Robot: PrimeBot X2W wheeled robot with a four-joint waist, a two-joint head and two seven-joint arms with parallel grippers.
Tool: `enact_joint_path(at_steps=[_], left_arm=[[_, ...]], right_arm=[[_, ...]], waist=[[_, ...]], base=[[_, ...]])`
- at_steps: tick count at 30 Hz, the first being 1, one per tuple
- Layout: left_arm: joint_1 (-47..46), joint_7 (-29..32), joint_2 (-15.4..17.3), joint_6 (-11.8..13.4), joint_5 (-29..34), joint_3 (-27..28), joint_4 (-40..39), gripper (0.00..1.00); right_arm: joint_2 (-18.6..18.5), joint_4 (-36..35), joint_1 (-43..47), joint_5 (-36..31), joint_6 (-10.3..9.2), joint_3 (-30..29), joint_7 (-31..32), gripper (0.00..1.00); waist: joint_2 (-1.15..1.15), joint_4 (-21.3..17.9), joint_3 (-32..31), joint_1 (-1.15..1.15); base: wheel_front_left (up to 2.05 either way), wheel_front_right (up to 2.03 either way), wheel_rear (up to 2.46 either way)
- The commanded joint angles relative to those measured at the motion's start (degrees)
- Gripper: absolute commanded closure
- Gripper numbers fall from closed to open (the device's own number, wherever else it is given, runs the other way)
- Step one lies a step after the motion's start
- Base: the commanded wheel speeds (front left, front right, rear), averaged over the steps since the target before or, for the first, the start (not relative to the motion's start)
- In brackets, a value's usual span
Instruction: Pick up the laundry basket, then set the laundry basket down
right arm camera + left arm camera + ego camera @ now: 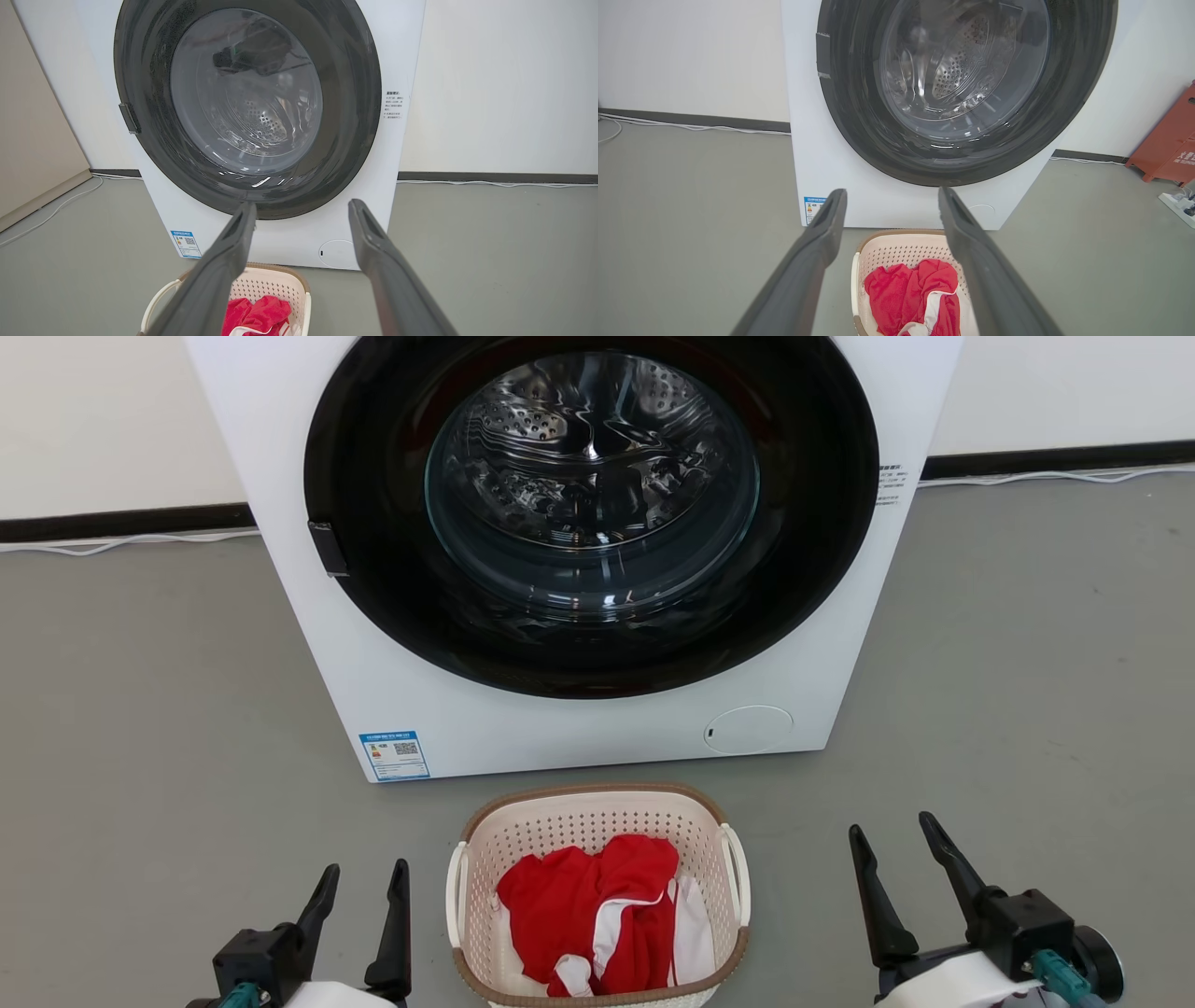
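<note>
laundry basket [590,791] sits on the floor [140,709] right in front of the washing machine [467,728], short gap between them; in the head view it lies between the two tools, touching neither; left tool [366,868] is near the basket's left white handle [456,896], right tool [890,824] stands further out from the right handle [738,873]; both tools have fingers spread wide, nothing in them; how high they are above the floor, cannot tell.

basket holds a crumpled red cloth [583,905] with white parts showing at its lower edge; one item or several, cannot tell.

hidden / cut off: basket's near wall runs off the bottom edge of the head view; left wrist view has the right finger across the basket's right side; right wrist view has the left finger across its left half; machine top is out of frame in all views; drum is seen through the glass door [593,485] with heavy reflections.

writing: blue label [394,755] at the machine's lower left front carries a QR code, text too small to read; small print block [890,483] on the right edge of the front, unreadable; a red stand [1169,144] at the right of the left wrist view shows white characters, cut by the frame edge.
</note>
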Motion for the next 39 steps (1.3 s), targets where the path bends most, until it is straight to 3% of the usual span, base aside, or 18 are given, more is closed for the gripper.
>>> enact_joint_path(at_steps=[1, 23, 39], left_arm=[[-2.3, -0.9, 0.6, 0.2, 1.8, 1.5, -1.3, 0.00], [-3.0, -1.0, 0.6, 0.1, 2.1, 1.5, -0.8, 0.00], [-9.4, -1.0, 0.6, -0.8, 2.5, 1.9, 1.1, 0.00]], right_arm=[[-0.5, -1.8, -2.6, -2.1, 0.41, 1.7, -1.1, 0.00], [-0.5, -2.0, -2.7, -0.5, 0.41, 0.9, -1.2, 0.00], [-0.5, -0.5, -9.3, -0.8, 0.41, -1.6, -1.2, 0.00]], waist=[[0.00, 0.0, -0.1, 0.00], [0.00, -0.1, 0.5, 0.00], [0.00, 0.1, 9.8, 0.00]], base=[[0.00, 0.00, 0.00], [0.00, 0.00, 0.00], [0.00, 0.00, 0.00]])
